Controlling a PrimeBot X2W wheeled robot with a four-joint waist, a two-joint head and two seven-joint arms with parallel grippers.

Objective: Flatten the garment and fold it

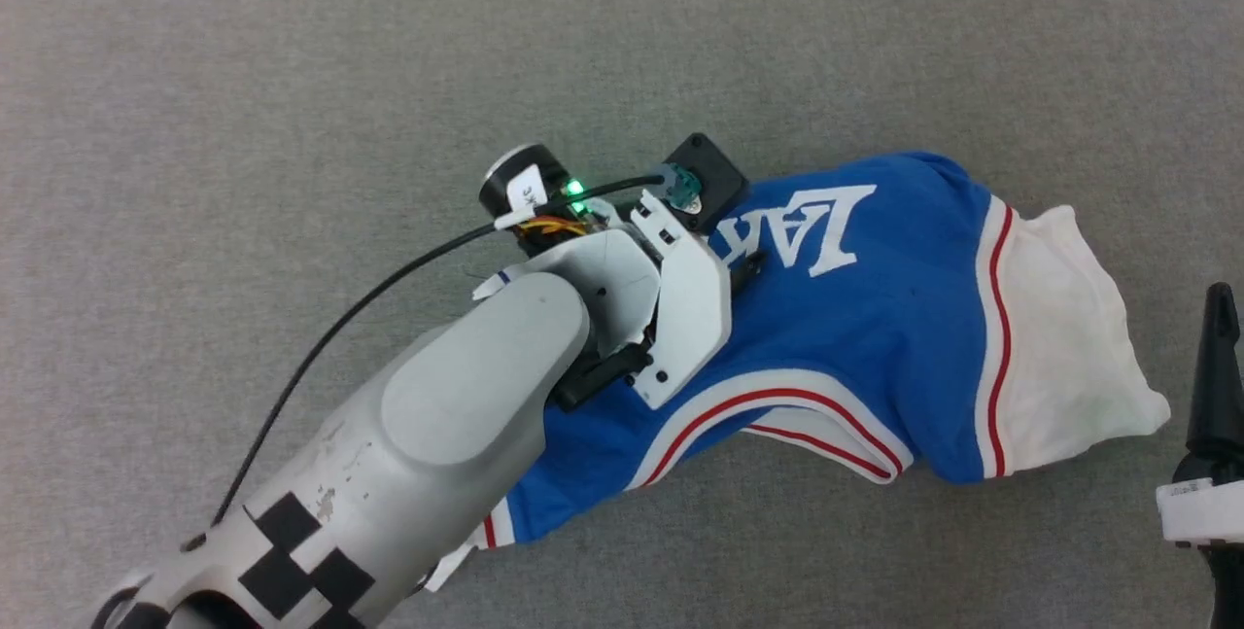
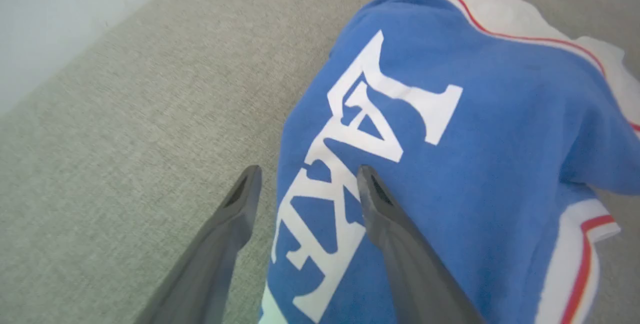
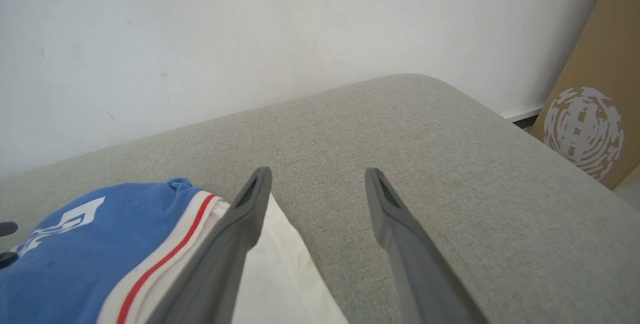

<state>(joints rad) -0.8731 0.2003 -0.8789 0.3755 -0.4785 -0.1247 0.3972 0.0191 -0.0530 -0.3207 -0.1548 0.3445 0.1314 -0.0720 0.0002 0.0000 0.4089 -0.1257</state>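
- Grey upholstered bench (image 1: 292,75) fills my head view; my right wrist view shows a white wall (image 3: 250,23) behind its far edge and a brown board (image 3: 585,128) leaning off one corner.
- I see the garment (image 1: 875,318) lying right of the middle of the bench, bunched into a lump instead of spread out.
- Its blue body is humped and wrinkled. The white lettering (image 2: 370,164) reads upside down to me and runs off under a fold.
- One white sleeve (image 1: 1059,337) sticks out crumpled on the right, and the striped neck trim (image 1: 777,405) curls along the near side.
- My left gripper (image 2: 307,174) has its fingers spread wide, one over bare bench and the other over the lettering, straddling the shirt's edge. I cannot tell whether they touch the cloth.
- My right gripper (image 3: 317,174) has its fingers wide apart too, with nothing between them, just beside the white sleeve.
- By my reckoning nothing of the task is finished. The shirt is not yet flat, its hem and second sleeve are hidden from me, and no fold is made.
- What I have left is to spread it out, smooth it and then fold it.
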